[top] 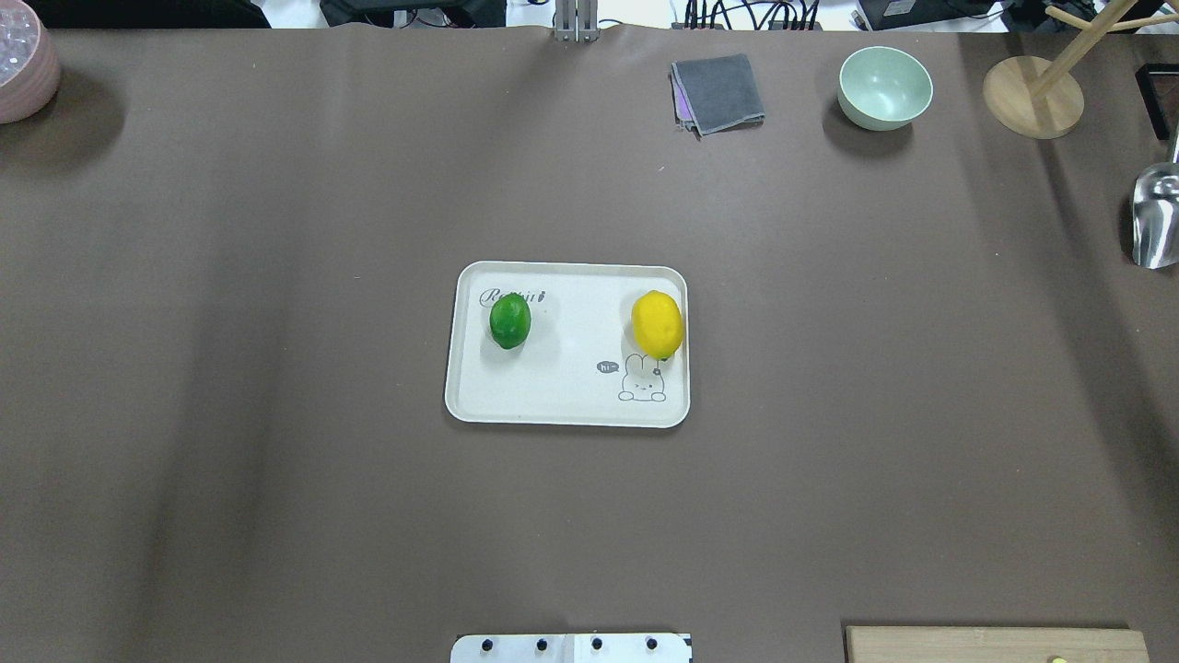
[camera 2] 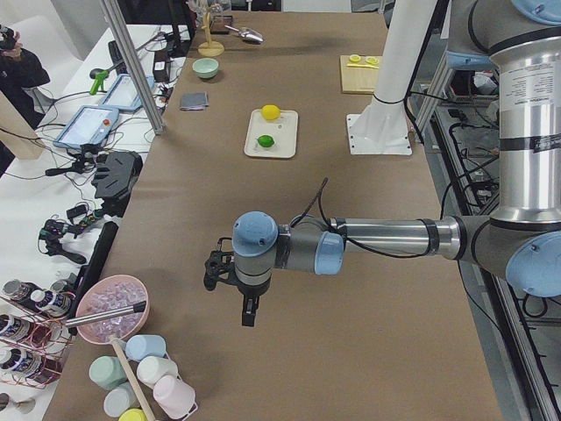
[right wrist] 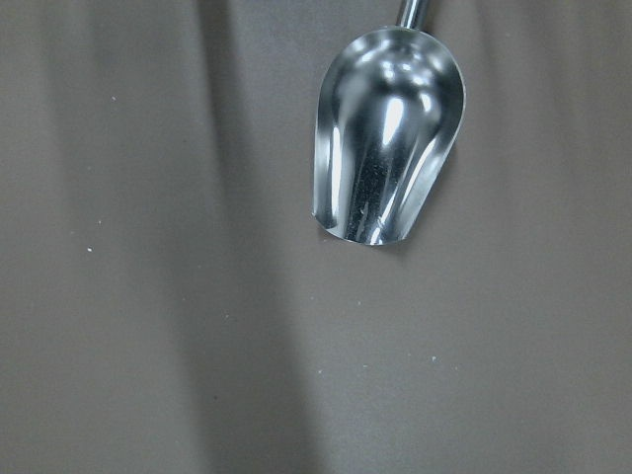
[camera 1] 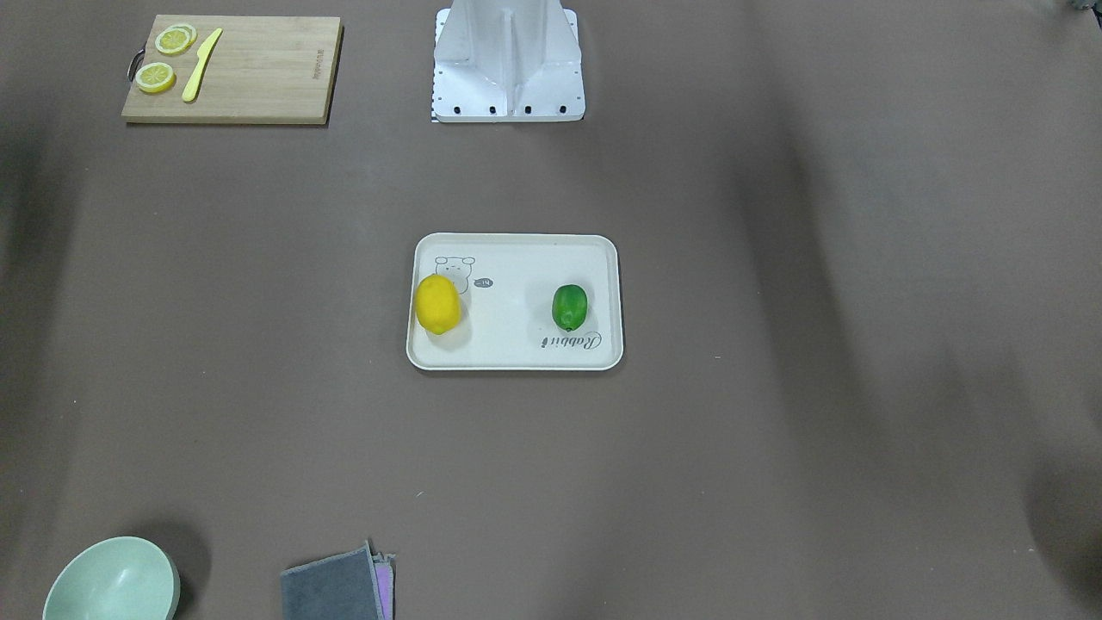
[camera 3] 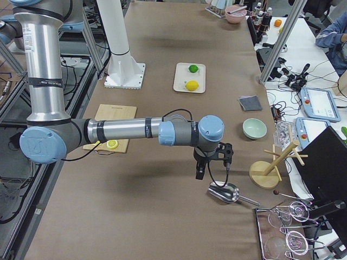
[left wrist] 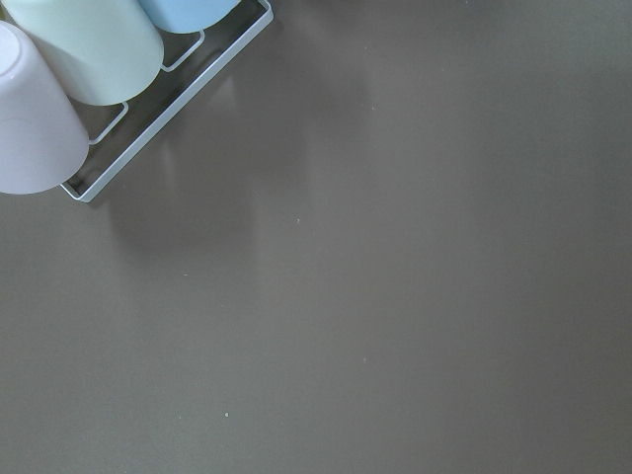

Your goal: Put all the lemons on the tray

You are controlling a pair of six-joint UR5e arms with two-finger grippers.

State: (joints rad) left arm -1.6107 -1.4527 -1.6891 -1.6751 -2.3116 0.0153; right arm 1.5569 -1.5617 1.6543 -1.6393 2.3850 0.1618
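Note:
The cream-white tray [camera 1: 508, 340] lies at the table's middle, and also shows in the overhead view [top: 562, 391]. The yellow lemon [camera 1: 437, 303] [top: 657, 324] lies on it beside the rabbit drawing. The green lemon [camera 1: 569, 306] [top: 509, 319] lies on it by the "Rabbit" script. My left gripper [camera 2: 245, 311] hangs over bare table far from the tray, near the cups. My right gripper [camera 3: 199, 172] hangs at the table's other end, above a metal scoop. Both show only in the side views, so I cannot tell if they are open or shut.
A wooden cutting board [camera 1: 250, 73] with lemon slices [camera 1: 156, 77] and a yellow knife [camera 1: 201, 65] lies by the robot base [camera 1: 508, 60]. A green bowl [top: 884, 87], grey cloth [top: 718, 92], wooden stand [top: 1032, 97], metal scoop [right wrist: 385, 148] and racked cups [left wrist: 59, 79] sit at the edges.

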